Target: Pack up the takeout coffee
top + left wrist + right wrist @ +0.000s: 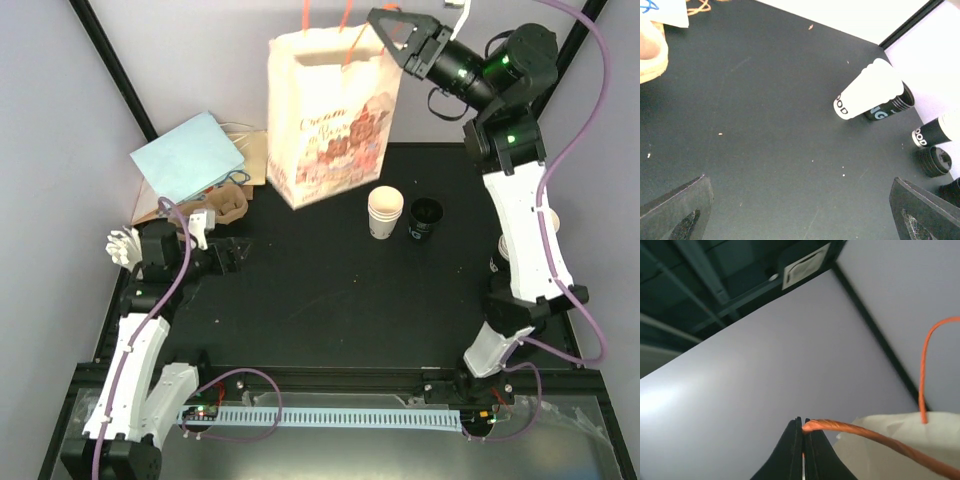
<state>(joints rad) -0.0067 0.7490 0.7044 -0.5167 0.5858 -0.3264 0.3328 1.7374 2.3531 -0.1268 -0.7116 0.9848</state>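
Seen from above, the right fingers (378,22) are clenched on an orange handle (352,35) of the printed paper bag (330,120) at the far side of the table (320,310). A cream cup (385,212) and a black cup (425,220) stand side by side just near-right of the bag, and the left fingers (228,252) are spread wide at the left. The left wrist view has the left fingers released well above the table with both cups far right, and the right wrist view shows the right fingers pinching the orange handle.
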